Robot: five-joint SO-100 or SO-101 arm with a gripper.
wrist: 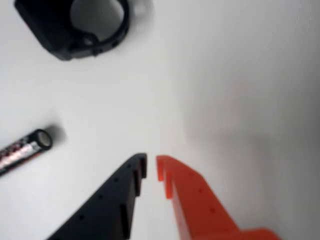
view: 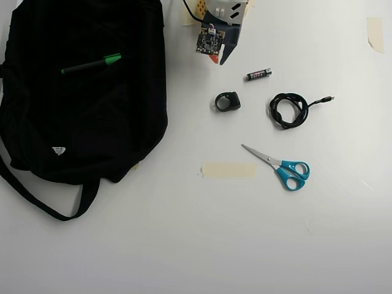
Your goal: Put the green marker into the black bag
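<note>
In the overhead view the green marker (view: pixel 92 64) lies on top of the black bag (view: pixel 92 122), near the bag's upper part, with its green cap pointing right. The bag fills the left side of the table, its strap trailing toward the bottom left. My gripper (view: pixel 218 59) hangs at the top centre, to the right of the bag and well apart from the marker. In the wrist view the gripper (wrist: pixel 151 162) shows a black finger and an orange finger almost touching over bare white table, with nothing between them. Bag and marker are out of the wrist view.
A small battery (view: pixel 259 74) (wrist: pixel 25 150) and a black ring-shaped part (view: pixel 227 101) (wrist: pixel 75 25) lie just below the gripper. Further right are a coiled black cable (view: pixel 291 109), blue-handled scissors (view: pixel 282 166) and a strip of tape (view: pixel 228 169).
</note>
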